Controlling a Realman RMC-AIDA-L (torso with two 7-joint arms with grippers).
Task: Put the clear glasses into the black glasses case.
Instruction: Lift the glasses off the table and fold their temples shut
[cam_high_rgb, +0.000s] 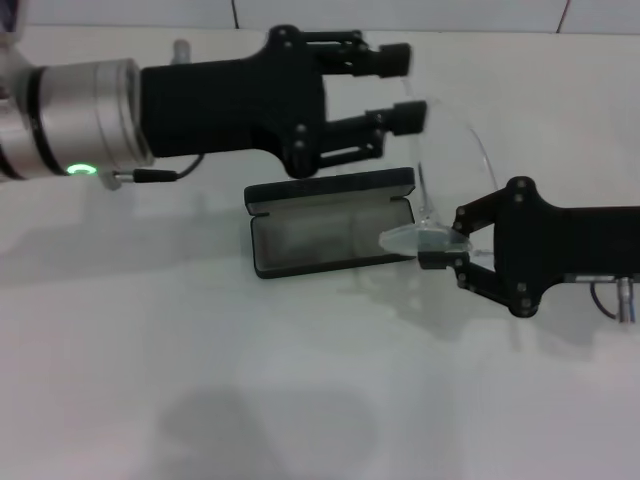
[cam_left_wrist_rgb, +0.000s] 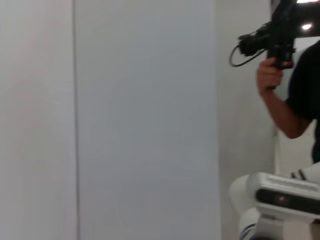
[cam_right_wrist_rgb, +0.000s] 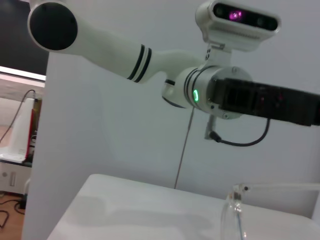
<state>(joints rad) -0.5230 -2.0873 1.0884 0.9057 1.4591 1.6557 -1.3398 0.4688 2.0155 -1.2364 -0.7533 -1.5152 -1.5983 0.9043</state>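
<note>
From the head view, the black glasses case (cam_high_rgb: 330, 222) lies open on the white tabletop (cam_high_rgb: 300, 400) with its grey lining bare, and the right hand (cam_high_rgb: 438, 249) pinches the clear glasses (cam_high_rgb: 440, 190) by the lens at the case's right end, tilted up with the arms rising behind, so they are not yet in; the left hand (cam_high_rgb: 400, 88) hovers above the case's far edge, fingers spread and holding nothing. The left wrist view shows only a wall, a person with a camera and part of a white robot arm, while the right wrist view catches one lens edge and arm of the clear glasses (cam_right_wrist_rgb: 235, 210). No lettering is readable on the case in any view.
</note>
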